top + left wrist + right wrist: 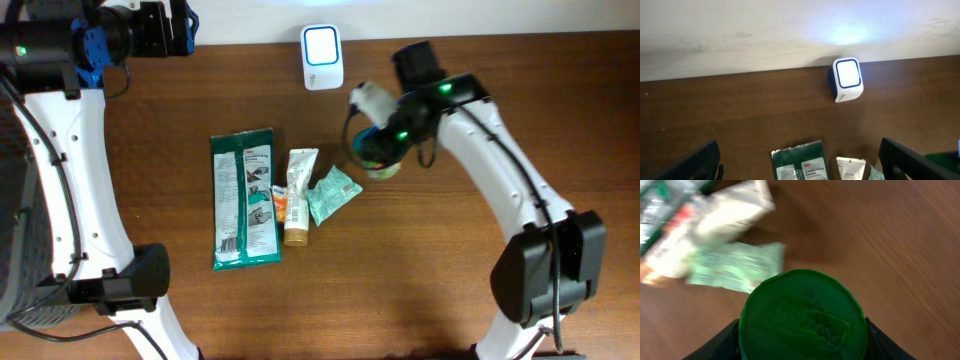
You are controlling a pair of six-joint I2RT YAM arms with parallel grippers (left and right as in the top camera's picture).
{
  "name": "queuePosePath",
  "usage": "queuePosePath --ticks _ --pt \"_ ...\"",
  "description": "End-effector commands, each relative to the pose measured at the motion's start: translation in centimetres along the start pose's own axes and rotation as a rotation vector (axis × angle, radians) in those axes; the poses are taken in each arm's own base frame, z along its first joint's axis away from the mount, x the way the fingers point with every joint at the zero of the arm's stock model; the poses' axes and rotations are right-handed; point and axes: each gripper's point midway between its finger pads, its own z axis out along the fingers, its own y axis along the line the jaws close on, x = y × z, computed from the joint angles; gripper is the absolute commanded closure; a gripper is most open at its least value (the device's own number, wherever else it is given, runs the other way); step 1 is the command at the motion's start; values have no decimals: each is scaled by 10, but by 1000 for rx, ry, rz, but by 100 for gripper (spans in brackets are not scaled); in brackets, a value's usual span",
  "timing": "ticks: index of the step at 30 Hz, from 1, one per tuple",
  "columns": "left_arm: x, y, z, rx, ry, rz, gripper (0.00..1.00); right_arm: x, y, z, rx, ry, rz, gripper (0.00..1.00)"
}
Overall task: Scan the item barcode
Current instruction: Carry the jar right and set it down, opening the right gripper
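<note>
The item is a round jar with a green lid [801, 317], and it fills the lower part of the right wrist view. My right gripper [802, 341] is shut on it, with a dark finger pressed against each side of the lid. From overhead, the jar [381, 160] hangs under the right gripper [385, 148], just right of the table's middle. The white scanner [322, 56] stands at the back edge with its window lit, a short way up and left of the jar. It also shows in the left wrist view as the scanner [846, 79]. My left gripper [800, 146] is open and empty, high at the back left.
A dark green glove packet [245, 200], a cream tube [298, 197] and a pale green sachet [333, 193] lie side by side at mid-table, left of the jar. The pale wall runs along the table's far edge behind the scanner.
</note>
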Motion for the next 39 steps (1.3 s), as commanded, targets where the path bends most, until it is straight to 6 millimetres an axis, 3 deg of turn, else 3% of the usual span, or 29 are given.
queuePosePath --ticks 1,2,7,11,15,20,27,34,36,39 --pt "-9 -6 -16 9 -41 27 1 36 -49 5 39 34 183 47" --pt "-9 -6 -16 9 -41 27 1 51 -70 4 56 36 237 47" --pt "-9 -6 -16 9 -41 27 1 92 -124 4 125 7 356 47" --pt "-9 -6 -16 9 -41 27 1 106 -167 -6 218 -69 397 47" --pt "-9 -6 -16 9 -41 27 1 107 -191 -17 286 -125 390 47" --pt "-9 -6 -16 9 -41 27 1 111 -196 -11 304 -133 359 46" --pt "-9 -6 -16 9 -41 27 1 141 -200 18 373 -94 365 46" --pt "-9 -6 -16 9 -41 27 1 157 -195 16 350 -58 407 46" --pt "-9 -6 -16 9 -41 27 1 166 -188 15 323 -27 431 21" --pt "-9 -6 -16 9 -41 27 1 175 -178 11 294 6 465 2"
